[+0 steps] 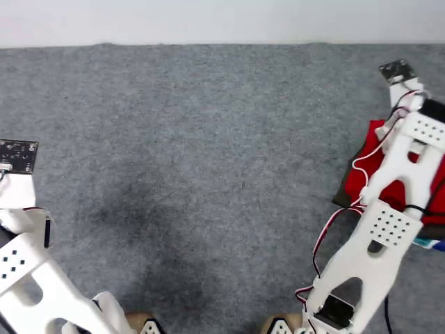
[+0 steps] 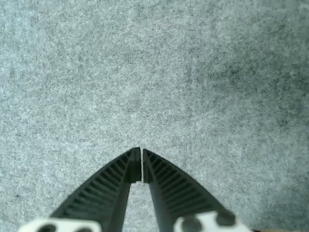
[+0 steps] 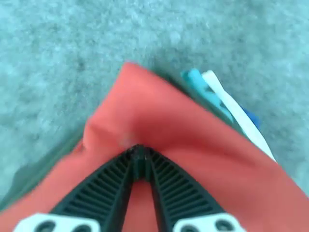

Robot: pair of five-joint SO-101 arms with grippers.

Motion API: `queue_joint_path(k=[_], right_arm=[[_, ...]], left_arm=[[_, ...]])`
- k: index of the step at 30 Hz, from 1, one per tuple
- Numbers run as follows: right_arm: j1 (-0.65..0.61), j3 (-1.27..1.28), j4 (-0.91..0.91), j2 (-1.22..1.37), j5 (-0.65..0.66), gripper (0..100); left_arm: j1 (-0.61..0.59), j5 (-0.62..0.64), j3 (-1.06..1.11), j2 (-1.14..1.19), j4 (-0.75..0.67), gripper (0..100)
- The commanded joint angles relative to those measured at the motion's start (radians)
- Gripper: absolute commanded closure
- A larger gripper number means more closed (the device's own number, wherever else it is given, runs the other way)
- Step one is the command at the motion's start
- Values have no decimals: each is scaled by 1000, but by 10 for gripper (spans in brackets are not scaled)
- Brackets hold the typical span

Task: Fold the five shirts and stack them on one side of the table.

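Grey fuzzy table [image 1: 208,139]; shirt stack [image 1: 356,182] lies at right edge, red on top, dark at btm.

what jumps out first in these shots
The red shirt topping a stack at the right side of the table in the high view, teal and white edges peeking out beneath. The right gripper, shut, points down at it; the left gripper hangs shut over bare grey table.

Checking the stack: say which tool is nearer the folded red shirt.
Right. The right tool is directly over the folded red shirt; the left tool is over bare grey carpet.
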Motion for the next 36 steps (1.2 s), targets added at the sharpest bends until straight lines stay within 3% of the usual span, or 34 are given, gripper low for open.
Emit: queue_joint_path(k=[1,8,21,25,28,32,36], right_arm=[[-12,-198,211,-105,-14,988],[50,-235,272,-130,-46,988],[24,339,271,-515,-51,988],[13,494,271,-654,-181,988],[-2,597,269,-750,-348,988],[-2,718,269,-878,-526,988],[-10,884,269,-1027,-598,988]], left_arm=[[5,-6,-12,-20,-20,985],[5,-6,-8,-21,-20,985],[5,17,-59,-23,-6,985],[8,152,-105,-23,-21,985],[48,371,-111,-23,-35,985],[144,577,-122,-26,-23,985],[252,707,-117,-26,-25,986]])
